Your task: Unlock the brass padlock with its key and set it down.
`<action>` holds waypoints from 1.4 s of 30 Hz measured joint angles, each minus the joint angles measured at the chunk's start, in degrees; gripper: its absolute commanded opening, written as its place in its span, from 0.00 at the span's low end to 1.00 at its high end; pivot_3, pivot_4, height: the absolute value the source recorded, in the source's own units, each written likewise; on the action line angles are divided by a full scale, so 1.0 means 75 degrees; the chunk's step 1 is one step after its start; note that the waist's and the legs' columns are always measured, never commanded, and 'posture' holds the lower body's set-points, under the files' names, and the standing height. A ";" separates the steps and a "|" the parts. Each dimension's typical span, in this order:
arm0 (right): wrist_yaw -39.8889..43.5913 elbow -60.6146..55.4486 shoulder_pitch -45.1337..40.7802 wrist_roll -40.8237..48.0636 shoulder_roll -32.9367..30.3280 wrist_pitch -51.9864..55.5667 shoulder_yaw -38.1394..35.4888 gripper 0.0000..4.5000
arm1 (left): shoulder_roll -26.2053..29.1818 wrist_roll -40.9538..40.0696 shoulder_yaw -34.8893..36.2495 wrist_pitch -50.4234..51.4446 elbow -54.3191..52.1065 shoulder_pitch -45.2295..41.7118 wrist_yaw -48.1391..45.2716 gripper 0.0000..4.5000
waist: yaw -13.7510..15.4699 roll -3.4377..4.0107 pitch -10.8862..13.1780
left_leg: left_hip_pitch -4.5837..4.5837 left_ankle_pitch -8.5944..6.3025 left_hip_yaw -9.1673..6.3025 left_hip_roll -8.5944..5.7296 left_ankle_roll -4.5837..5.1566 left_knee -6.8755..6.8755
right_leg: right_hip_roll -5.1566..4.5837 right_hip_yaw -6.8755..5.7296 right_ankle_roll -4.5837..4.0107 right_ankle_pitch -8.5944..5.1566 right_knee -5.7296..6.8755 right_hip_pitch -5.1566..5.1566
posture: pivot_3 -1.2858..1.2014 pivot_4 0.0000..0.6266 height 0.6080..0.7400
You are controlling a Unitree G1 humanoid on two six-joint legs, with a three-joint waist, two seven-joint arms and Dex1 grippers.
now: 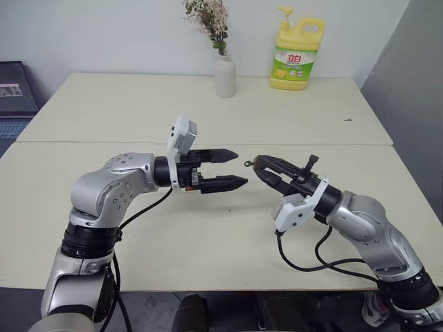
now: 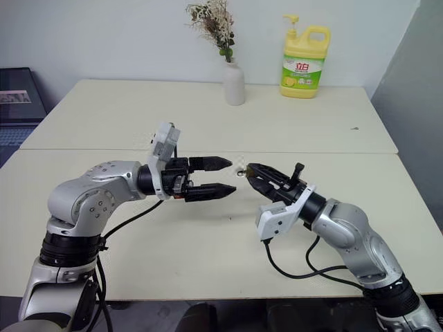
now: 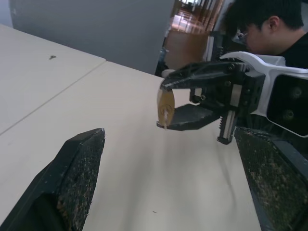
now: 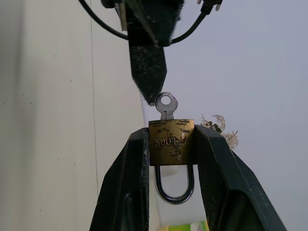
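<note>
Mid-frame, right gripper [image 1: 255, 166] points left, clamping the brass padlock [image 4: 171, 142], key [image 4: 166, 105] inserted; left gripper [image 1: 234, 169] faces it level, jaws wide, empty.

You get even, soft indoor light with faint shadows on the pale cream matte tabletop [image 1: 208, 228]. In the right wrist view the small golden-brass padlock [image 4: 171, 142] is sharp while the background blurs; no glare.

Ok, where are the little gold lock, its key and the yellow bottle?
brass padlock [image 4: 171, 142], right wrist view, on its body.
key [image 4: 166, 103], right wrist view, on its round head.
yellow bottle [image 1: 297, 62], left eye view, on its label.
</note>
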 measured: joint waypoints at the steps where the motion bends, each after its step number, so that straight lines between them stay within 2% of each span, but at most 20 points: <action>1: 0.0012 0.0012 -0.0001 -0.0004 0.0035 -0.0020 0.0039 0.21 | -0.0014 0.0014 -0.0017 -0.0004 0.0050 -0.0027 -0.0031 0.81 | 0.0001 0.0000 0.0000 | 0.0000 0.0000 0.0000 0.0000 0.0000 0.0000 | 0.0000 0.0000 -0.0008 0.0005 0.0000 0.0000 | 0.52 0.24 1.00; 12: 0.0162 0.0103 -0.0032 -0.0010 0.0137 -0.0066 0.0116 0.21 | -0.0124 0.0294 -0.0126 -0.0213 0.0193 -0.0115 -0.0146 0.01 | 0.0001 0.0000 0.0000 | 0.0000 0.0000 0.0001 0.0000 0.0000 0.0000 | 0.0000 0.0001 -0.0022 0.0013 0.0000 0.0000 | 0.52 0.24 1.00; 28: 0.0328 0.0149 -0.0031 0.0000 0.0139 -0.0043 0.0101 0.21 | -0.0267 0.0804 -0.0305 -0.0779 0.0271 -0.0099 -0.0279 0.00 | 0.0002 0.0000 0.0000 | 0.0000 0.0000 0.0001 0.0000 0.0000 0.0000 | 0.0000 0.0001 -0.0023 0.0013 0.0000 0.0000 | 0.52 0.24 1.00; 42: 0.0648 0.0149 0.0014 0.0165 0.0130 -0.0108 0.0165 0.21 | -0.0127 0.1949 -0.0579 -0.2879 0.0226 0.0306 -0.0898 0.00 | 0.0006 0.0000 0.0000 | 0.0000 0.0000 0.0003 0.0000 0.0000 0.0000 | 0.0000 0.0002 -0.0024 0.0014 0.0000 0.0000 | 0.52 0.24 1.00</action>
